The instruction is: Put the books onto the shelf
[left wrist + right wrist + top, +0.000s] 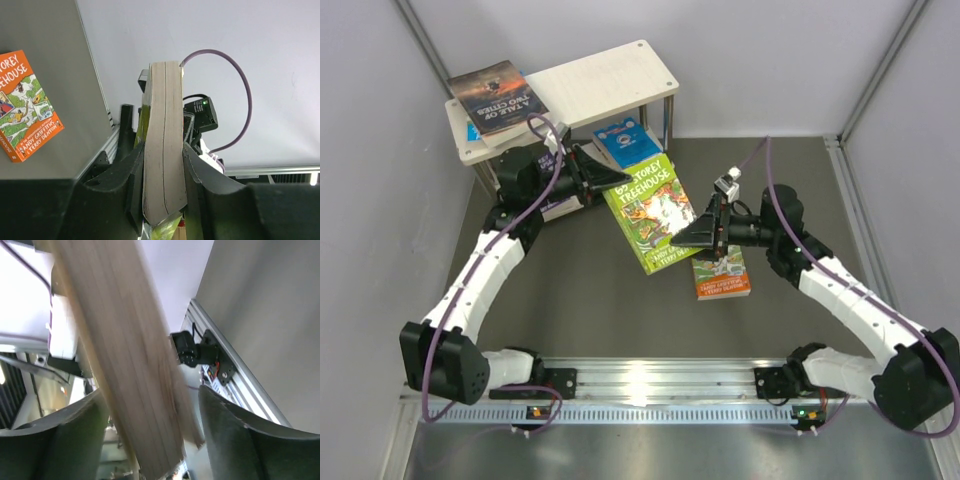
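Note:
The green Treehouse book [655,212] hangs tilted above the table centre. My left gripper [610,180] is shut on its upper left corner; the left wrist view shows the page edge [162,130] squeezed between both fingers. My right gripper [705,230] straddles the book's right edge, open: the blurred page block [125,365] lies against the left finger [60,440], and a gap separates it from the right finger [240,440]. An orange Treehouse book [722,274] lies flat on the table below the right gripper. On the shelf [610,75], a dark "Tale of Two Cities" book [498,95] rests on the top board.
A bright blue book [620,140] lies under the shelf's top board. The orange book [25,105] also shows on the grey table in the left wrist view. White walls close in at the back and left. An aluminium rail [650,375] runs along the near edge.

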Motion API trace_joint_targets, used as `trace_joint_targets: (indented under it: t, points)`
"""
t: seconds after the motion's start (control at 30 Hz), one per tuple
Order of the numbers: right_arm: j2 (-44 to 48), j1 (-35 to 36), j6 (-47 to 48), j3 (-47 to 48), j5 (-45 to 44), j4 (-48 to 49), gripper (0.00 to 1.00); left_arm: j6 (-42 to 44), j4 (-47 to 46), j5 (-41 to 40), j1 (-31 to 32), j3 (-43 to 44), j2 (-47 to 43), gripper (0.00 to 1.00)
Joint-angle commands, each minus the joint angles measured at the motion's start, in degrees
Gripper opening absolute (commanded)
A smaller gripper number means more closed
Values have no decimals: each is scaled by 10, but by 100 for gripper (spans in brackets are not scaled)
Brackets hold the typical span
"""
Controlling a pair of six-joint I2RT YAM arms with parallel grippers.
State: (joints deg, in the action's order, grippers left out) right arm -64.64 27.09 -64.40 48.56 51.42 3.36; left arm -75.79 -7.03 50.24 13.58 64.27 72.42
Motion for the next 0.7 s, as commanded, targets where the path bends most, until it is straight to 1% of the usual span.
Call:
trace_joint_targets:
  t: [0.0,0.13,0.2,0.33,0.4,0.47,0.5,0.53,0.57,0.63,0.67]
  points:
    - [37,-2,-11,-19,26,39,66,-46,-77,11,-15,22,-34,0]
    - [48,-3,-8,-32,17,39,49,-32,-53,9,-16,17,-41,0]
    - [48,-3,-12,-32,7,44,46,-31,-49,7,-16,9,-47,0]
    - [36,-3,-22,-23,-17,60,31,-7,-11,3,-16,4,-59,0]
    - [28,-3,-22,-15,-24,65,25,4,6,1,-15,0,-68,0]
    - [22,-4,-19,-1,-30,65,17,18,20,-1,-16,-3,-76,0]
    - [14,-3,-17,11,-33,65,8,26,46,-2,-16,-3,-77,0]
    - [10,-3,-15,18,-33,65,3,34,58,-2,-16,-4,-80,0]
    - [6,-3,-9,26,-33,62,0,53,68,-3,-16,-4,-83,0]
    - [-6,-3,-3,47,-33,55,0,75,134,-12,-16,-3,-90,0]
    - [-9,-2,6,54,-33,53,0,100,153,-15,-15,-1,-93,0]
